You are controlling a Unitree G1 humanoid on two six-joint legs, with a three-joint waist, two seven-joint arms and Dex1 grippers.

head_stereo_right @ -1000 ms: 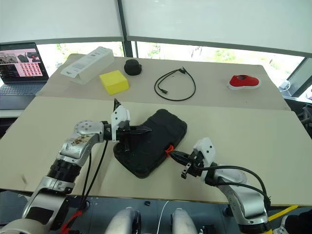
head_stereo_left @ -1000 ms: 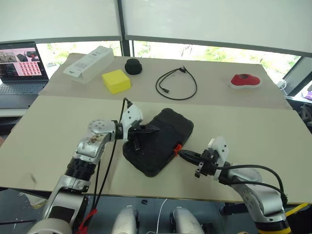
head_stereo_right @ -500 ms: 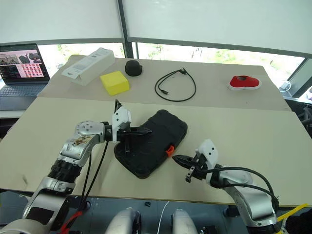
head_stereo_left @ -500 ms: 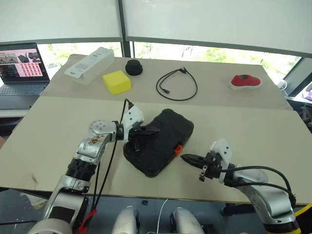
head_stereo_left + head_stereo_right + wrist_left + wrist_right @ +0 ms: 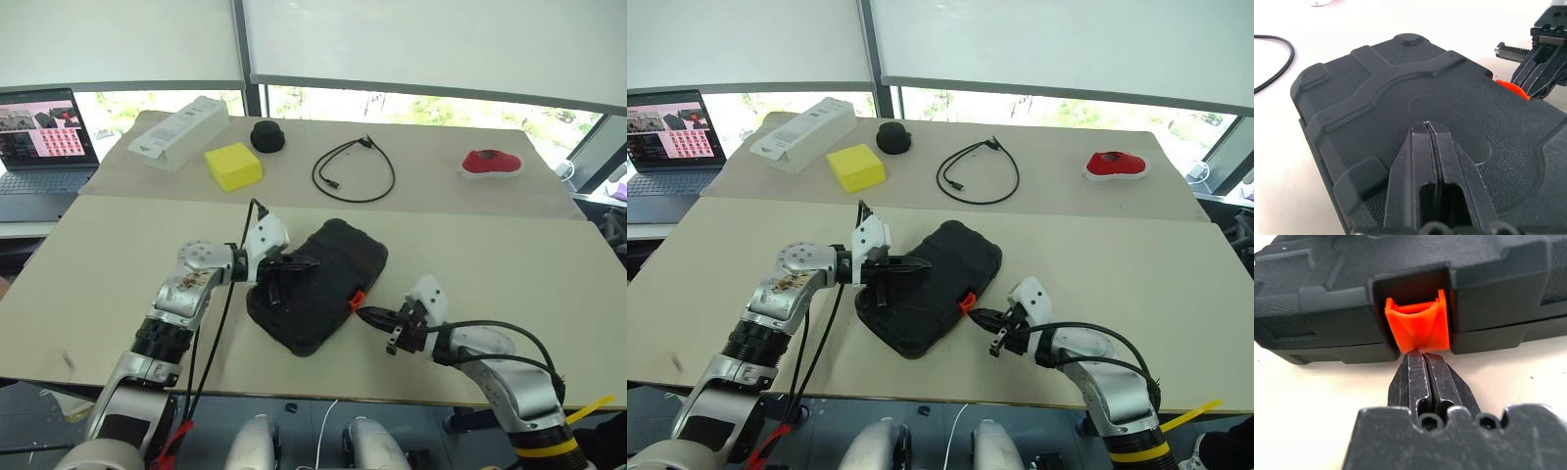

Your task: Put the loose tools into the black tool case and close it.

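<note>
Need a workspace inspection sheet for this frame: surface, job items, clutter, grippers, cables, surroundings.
Surface: beige table, a second table butted behind it.
Job's things: black tool case lies shut, orange latch on its front edge; loose tools: nothing seen.
Clutter: yellow block, white box, black round cap, red object, all on the rear table.
Grippers: left gripper shut, tips resting on the case lid; right gripper shut, tips at the lower edge of the latch.
Cables: looped black cable on the rear table.
Surroundings: open laptop to the left; windows with blinds behind.
</note>
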